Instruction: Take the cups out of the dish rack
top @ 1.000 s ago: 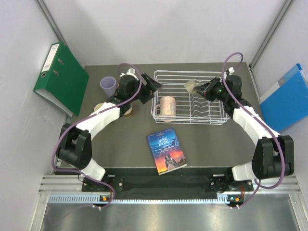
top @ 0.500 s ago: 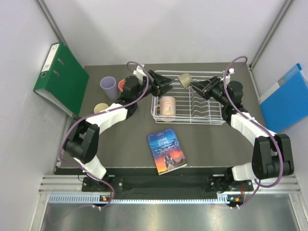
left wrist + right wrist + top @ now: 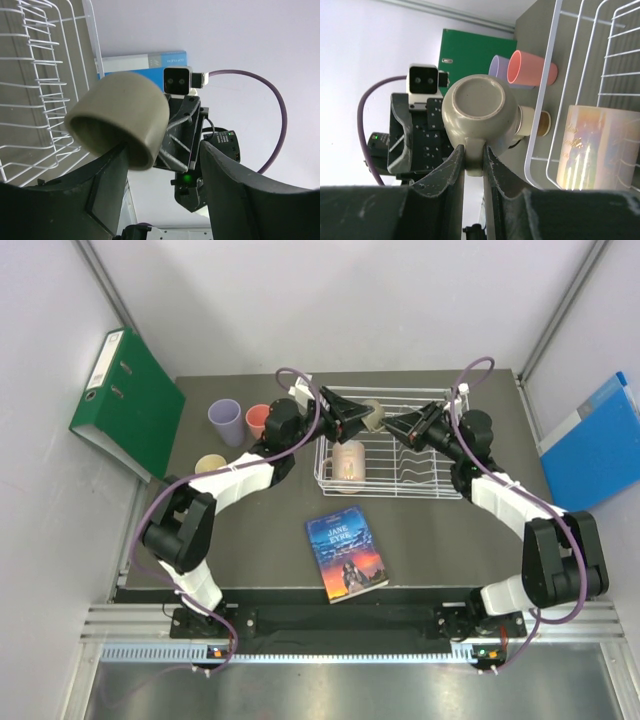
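Cups stand on the desk (image 3: 250, 540) at the far left: a lilac tumbler (image 3: 224, 421), a pink cup (image 3: 258, 420) just beside it, and a tan cup (image 3: 210, 465) nearer the arms. Right of them, the left pincer (image 3: 352, 420) is raised over the left end of the dish rack (image 3: 440, 492), fingers spread wide and gripping nothing. In the left wrist view the olive mug (image 3: 120, 117) hangs tilted, mouth toward that camera, with only its wall in the gap between those fingers and one finger reaching inside. Beneath, a peach mug (image 3: 348, 460) sits inside the rack's left end. Further right, the right pincer (image 3: 474, 150) is closed narrow on the olive mug's handle, the mug's base facing its own camera.

This looks like a mid-air handover from right arm to left. To do it well:

- The right arm should hold steady while the left fingers pinch the mug's round wall, well in from the rim.
- The handle should be released only once that grip is firm, since a smooth wall can turn between flat fingers.
- The right pincer should then back out along the line of the handle, so it does not twist the mug.
- A slip here would likely drop the mug onto the wires or the peach mug below.
- The set-down spot should be bare desk near the other cups, without nudging them.
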You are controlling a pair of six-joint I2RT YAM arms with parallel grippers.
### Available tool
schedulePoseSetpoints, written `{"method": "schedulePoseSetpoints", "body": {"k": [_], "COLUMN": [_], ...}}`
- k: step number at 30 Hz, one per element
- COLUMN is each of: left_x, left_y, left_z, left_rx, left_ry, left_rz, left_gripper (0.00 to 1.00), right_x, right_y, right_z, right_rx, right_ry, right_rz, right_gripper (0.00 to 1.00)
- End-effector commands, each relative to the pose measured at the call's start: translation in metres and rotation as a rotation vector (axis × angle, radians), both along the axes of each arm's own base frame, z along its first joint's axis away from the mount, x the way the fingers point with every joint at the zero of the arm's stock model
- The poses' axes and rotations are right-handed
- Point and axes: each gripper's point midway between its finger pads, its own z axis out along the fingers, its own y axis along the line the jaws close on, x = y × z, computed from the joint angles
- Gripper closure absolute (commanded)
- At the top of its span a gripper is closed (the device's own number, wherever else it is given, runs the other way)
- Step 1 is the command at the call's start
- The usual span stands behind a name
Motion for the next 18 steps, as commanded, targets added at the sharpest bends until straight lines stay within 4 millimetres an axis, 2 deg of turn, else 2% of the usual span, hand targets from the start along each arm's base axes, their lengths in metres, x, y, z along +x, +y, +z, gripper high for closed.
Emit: {"method": "schedulePoseSetpoints", "body": {"k": [1, 2, 3, 4, 5, 7, 8, 13, 14, 15, 16, 17, 18], "left_x": [0.003, 0.004, 0.004, 0.004, 0.004, 0.004, 0.004, 0.002, 0.002, 0.002, 0.003, 0.003, 0.001], "left_y": [-0.002, -0.003, -0.003, -0.003, -0.003, -0.005, -0.005, -0.005, -0.004, -0.004, -0.004, -0.003, -0.001], "left_z": [0.033, 0.035, 0.034, 0.033, 0.033, 0.031, 0.030, 0.021, 0.021, 0.021, 0.013, 0.013, 0.015], "left_rx": [-0.058, -0.057, -0.055, -0.054, -0.054, -0.055, -0.057, -0.035, -0.022, -0.003, 0.060, 0.092, 0.132], "left_ry": [-0.100, -0.106, -0.109, -0.106, -0.110, -0.111, -0.108, -0.091, -0.088, -0.092, -0.077, -0.084, -0.089], "left_rz": [0.007, 0.008, 0.006, 0.005, 0.005, -0.004, -0.008, -0.015, -0.011, -0.010, -0.010, -0.013, -0.015], "left_gripper": [0.39, 0.41, 0.48, 0.48, 0.61, 0.78, 1.00, 1.00, 1.00, 1.00, 1.00, 1.00, 1.00], "right_x": [-0.010, -0.012, -0.015, -0.017, -0.019, -0.022, -0.023, -0.022, -0.020, -0.020, -0.015, -0.013, -0.011], "right_y": [0.015, 0.018, 0.020, 0.023, 0.026, 0.028, 0.029, 0.028, 0.027, 0.026, 0.023, 0.020, 0.015], "right_z": [0.033, 0.031, 0.029, 0.030, 0.026, 0.025, 0.022, 0.021, 0.020, 0.020, 0.016, 0.015, 0.018], "right_rx": [0.012, 0.000, -0.012, -0.012, -0.022, -0.035, -0.044, -0.085, -0.110, -0.127, -0.177, -0.207, -0.239], "right_ry": [-0.140, -0.140, -0.139, -0.141, -0.140, -0.142, -0.137, -0.130, -0.141, -0.138, -0.125, -0.115, -0.110], "right_rz": [0.073, 0.085, 0.108, 0.119, 0.129, 0.134, 0.138, 0.132, 0.129, 0.124, 0.102, 0.081, 0.051], "right_gripper": [1.00, 1.00, 1.00, 1.00, 1.00, 1.00, 1.00, 1.00, 0.96, 0.74, 0.63, 0.50, 0.26]}}
